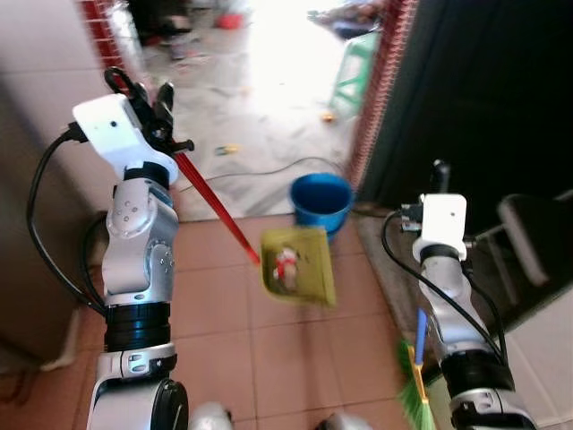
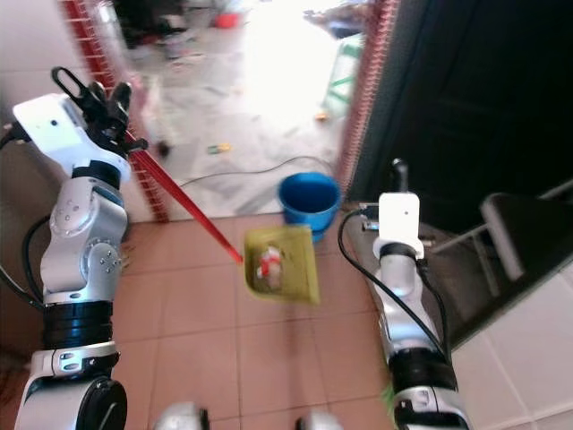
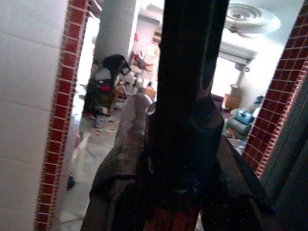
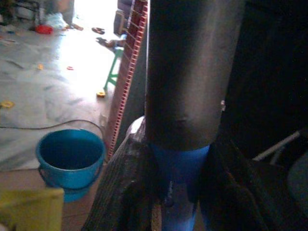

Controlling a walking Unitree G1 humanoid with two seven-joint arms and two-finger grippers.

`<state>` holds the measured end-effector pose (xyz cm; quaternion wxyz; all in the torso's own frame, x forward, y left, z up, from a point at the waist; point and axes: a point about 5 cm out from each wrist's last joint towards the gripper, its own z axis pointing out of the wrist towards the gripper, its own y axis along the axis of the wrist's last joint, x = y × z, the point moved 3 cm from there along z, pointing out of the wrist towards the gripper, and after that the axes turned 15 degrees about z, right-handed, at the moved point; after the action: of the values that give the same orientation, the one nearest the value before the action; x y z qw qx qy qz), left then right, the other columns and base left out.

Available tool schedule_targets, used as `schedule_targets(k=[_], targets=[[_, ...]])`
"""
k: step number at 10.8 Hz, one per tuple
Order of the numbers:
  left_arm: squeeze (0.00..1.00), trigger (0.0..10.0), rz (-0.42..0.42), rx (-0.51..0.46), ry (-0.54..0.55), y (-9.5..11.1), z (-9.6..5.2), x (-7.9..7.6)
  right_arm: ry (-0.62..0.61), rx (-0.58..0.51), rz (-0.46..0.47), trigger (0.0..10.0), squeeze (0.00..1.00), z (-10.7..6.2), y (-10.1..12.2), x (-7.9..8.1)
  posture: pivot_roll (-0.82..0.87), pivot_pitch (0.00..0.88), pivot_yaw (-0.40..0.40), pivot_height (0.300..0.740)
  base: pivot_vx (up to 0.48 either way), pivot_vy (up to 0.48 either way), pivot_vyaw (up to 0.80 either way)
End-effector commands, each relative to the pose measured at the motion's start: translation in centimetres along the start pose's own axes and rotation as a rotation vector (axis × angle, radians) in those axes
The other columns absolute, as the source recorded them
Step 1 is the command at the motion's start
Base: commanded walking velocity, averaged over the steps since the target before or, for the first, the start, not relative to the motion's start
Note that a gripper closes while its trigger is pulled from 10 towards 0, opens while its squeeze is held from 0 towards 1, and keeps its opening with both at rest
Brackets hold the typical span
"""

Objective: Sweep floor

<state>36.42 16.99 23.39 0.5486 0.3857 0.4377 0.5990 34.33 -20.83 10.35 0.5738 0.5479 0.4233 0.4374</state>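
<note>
The left gripper (image 1: pixel 148 100), jaws clamped on the red handle (image 1: pixel 215 209), holds the yellow-green dustpan (image 1: pixel 299 266) of debris just before the blue bucket (image 1: pixel 320 201). The right gripper (image 4: pixel 178 159), jaws closed around the broom (image 1: pixel 415 381), stands beside the bucket.

We count one yellow-green dustpan (image 1: pixel 300 265) on a single red handle (image 1: pixel 215 205), one blue bucket (image 1: pixel 320 201) and one green broom (image 1: pixel 414 391). We also see one green stool (image 1: pixel 356 70), one cable (image 1: pixel 269 170) across the floor, and two grippers, left gripper (image 1: pixel 143 94) and right gripper (image 1: pixel 440 172).
</note>
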Motion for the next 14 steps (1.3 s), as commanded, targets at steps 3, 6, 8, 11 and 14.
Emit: schedule_targets(k=[3, 6, 8, 11, 14], targets=[[0.0, 10.0, -0.035, -0.099, 0.006, 2.8, 0.6, -0.1, 0.023, -0.028, -0.003, 10.0, 0.0, 0.4, 0.9, 0.4, -0.05, 0.0, -0.012, 0.74, 0.409, 0.25, 0.0], [0.0, 10.0, -0.044, -0.135, 0.014, 3.9, 1.1, 0.2, 0.037, -0.028, -0.004, 10.0, 0.0, 0.4, 0.9, 0.7, -0.04, 0.0, -0.017, 0.74, 0.407, 0.252, 0.0], [0.0, 10.0, -0.059, -0.151, 0.014, 4.6, 1.3, 0.2, 0.041, -0.027, -0.007, 10.0, 0.0, 0.5, 0.9, 0.7, -0.04, 0.0, -0.016, 0.74, 0.409, 0.247, 0.0], [0.0, 10.0, -0.07, -0.169, 0.016, 5.2, 1.5, 0.2, 0.044, -0.022, -0.009, 10.0, 0.0, 0.4, 0.7, 0.8, -0.04, 0.0, -0.017, 0.74, 0.461, 0.0, 0.0], [0.0, 10.0, -0.078, -0.158, 0.016, 5.0, 1.4, -0.1, 0.046, -0.017, -0.007, 10.0, 0.0, 0.4, 0.5, 1.0, -0.04, 0.0, -0.014, 0.74, 0.48, 0.0, 0.0]])
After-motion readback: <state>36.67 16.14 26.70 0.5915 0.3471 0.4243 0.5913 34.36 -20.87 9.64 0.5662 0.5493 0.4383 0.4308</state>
